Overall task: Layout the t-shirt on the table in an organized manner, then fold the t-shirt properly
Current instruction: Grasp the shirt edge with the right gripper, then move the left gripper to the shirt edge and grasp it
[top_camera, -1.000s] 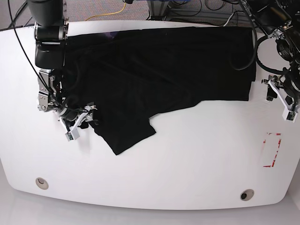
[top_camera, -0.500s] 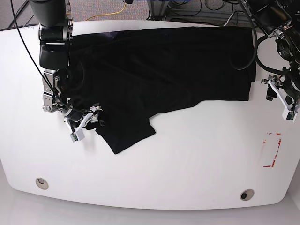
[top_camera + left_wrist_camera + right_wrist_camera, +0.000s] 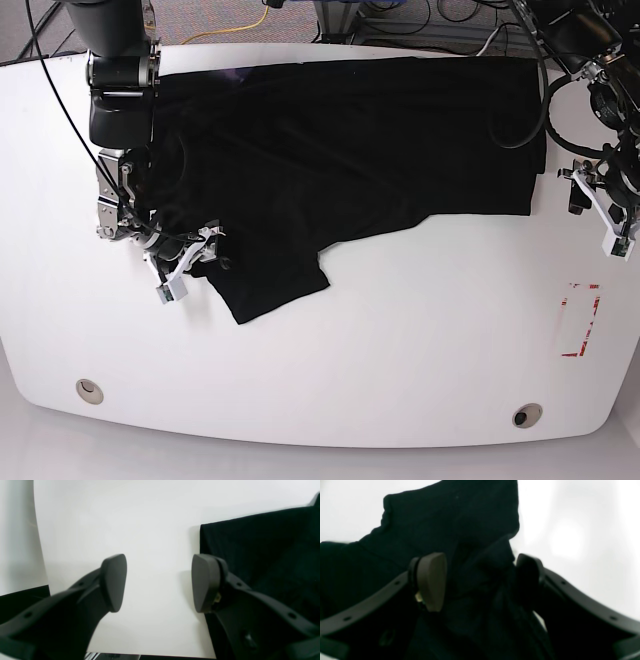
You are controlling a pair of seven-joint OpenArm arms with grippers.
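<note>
**Shirt spread across the far half of the counter, one pincer straddling a bunched sleeve**

Fabric of the black t-shirt (image 3: 340,150) covers most of the far part of the white counter (image 3: 400,350), its body stretched sideways from the arm on the base view's left to the arm on its right. One flap, a sleeve or corner, sticks out toward the near edge and ends in a slanted hem. No lettering or label can be read on the cloth in any view; the collar area is too dark to make out.

The right pincer (image 3: 190,258) sits at the shirt's edge on the base view's left. Its wrist view shows the jaws apart with a raised bunch of black cloth (image 3: 480,585) between the two pads; the cloth reaches the darker pad, but whether it is truly pinched cannot be told.

The left pincer (image 3: 600,215) hangs just beside the shirt's other end. Its jaws stand apart over bare counter (image 3: 155,542), holding nothing, with the shirt's straight edge (image 3: 262,555) behind one finger.

Red tape marks (image 3: 582,320) lie on the counter near that arm, and two round holes (image 3: 527,415) sit near the front edge.
</note>
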